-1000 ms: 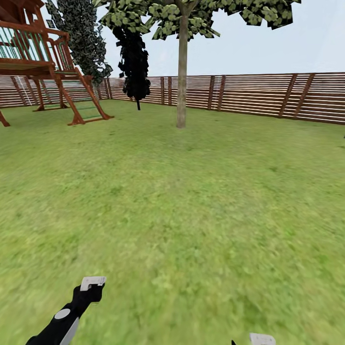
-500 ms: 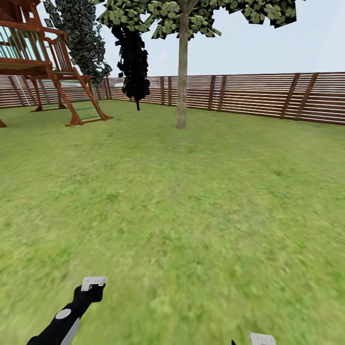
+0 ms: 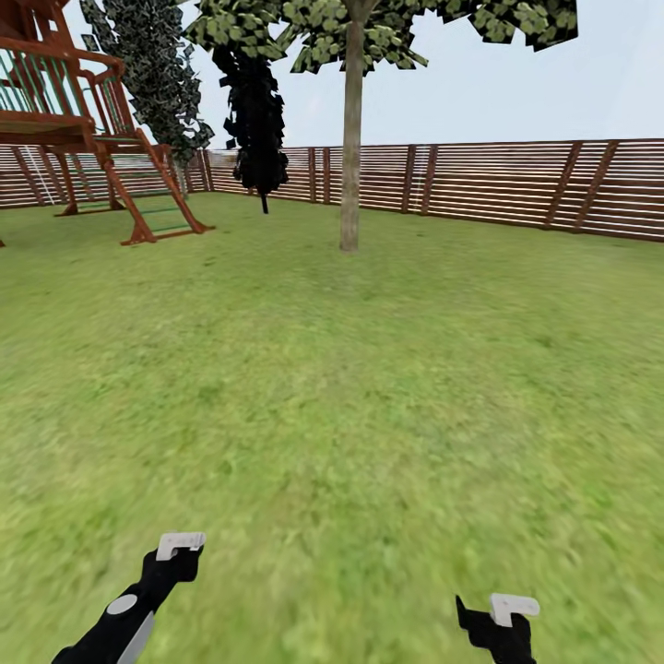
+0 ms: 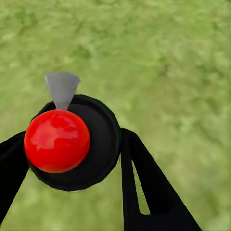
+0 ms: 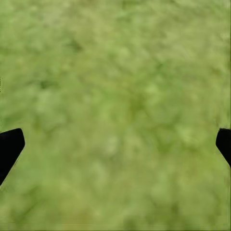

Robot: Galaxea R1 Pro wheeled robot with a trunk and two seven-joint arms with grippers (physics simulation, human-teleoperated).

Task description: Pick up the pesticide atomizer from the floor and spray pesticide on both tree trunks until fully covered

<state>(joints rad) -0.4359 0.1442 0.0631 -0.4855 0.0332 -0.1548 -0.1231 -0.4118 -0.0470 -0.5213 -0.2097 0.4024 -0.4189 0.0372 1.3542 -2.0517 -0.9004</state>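
Head view: robot stands on the garden [image 3: 369, 387] lawn, facing a tree [image 3: 350, 129] with a straight grey-beige tree trunk [image 3: 349, 175] that rises from the grass near the far fence [image 3: 516, 184]. Black-leaved tree [image 3: 255, 120] and wooden play tower [image 3: 83, 120] sit toward the far left corner of the lawn.

Change over the last second: scene has slid slightly in the picture, so the camera moved, not the things. Right gripper [image 3: 503, 616] has risen into the bottom edge of the head view; a second ago only its pale tip showed. Left gripper [image 3: 177, 546] holds the same spot in the picture.

Jaws: right wrist view shows the two dark fingertips [image 5: 9, 147] far apart at opposite margins, only grass between them, so released and empty. Left wrist view shows a black rounded body with a red ball [image 4: 57, 140] between the black fingers [image 4: 144, 192]; they are clenched on it.

Pesticide atomizer: no dark bottle with a green spot can be made out on the grass, it is between the left gripper's fingers.

Judgement: still transit phase; pickup done, spraying still to come; raised right arm probably readies for a reach
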